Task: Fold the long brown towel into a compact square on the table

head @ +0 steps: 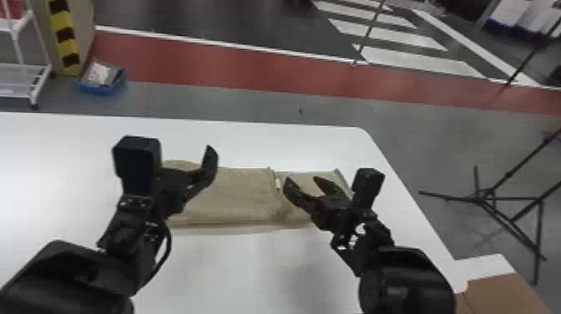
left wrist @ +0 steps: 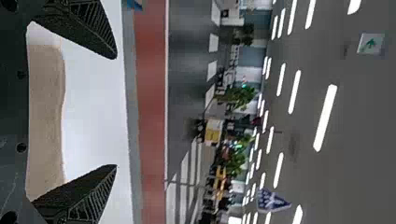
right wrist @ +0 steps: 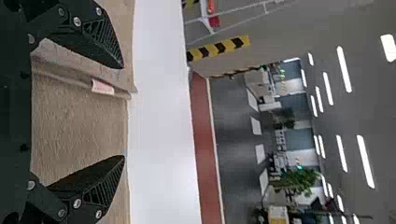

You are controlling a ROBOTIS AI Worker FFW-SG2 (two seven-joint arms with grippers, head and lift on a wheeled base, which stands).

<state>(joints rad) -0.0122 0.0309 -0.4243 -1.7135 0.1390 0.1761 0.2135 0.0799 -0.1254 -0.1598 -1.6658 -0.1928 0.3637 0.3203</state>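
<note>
The brown towel point(head: 246, 196) lies flat across the table, with a raised edge and small pale tag point(head: 278, 183) crossing its right part. Over its left end is my left gripper point(head: 188, 167), fingers apart and holding nothing. My right gripper point(head: 307, 183) stands open above the towel's right part, close to the tag. In the left wrist view, the towel point(left wrist: 46, 116) stretches behind the spread left gripper point(left wrist: 116, 112). In the right wrist view, the towel point(right wrist: 84, 126) and pinkish tag point(right wrist: 102, 87) show between the fingers of the open right gripper point(right wrist: 123, 112).
The white table point(head: 271, 144) has its right edge slanting beyond my right arm. A brown cardboard piece point(head: 501, 294) is at the lower right. Black tripod stands point(head: 484, 194) are on the floor to the right, and a blue box point(head: 101, 79) rests behind the table.
</note>
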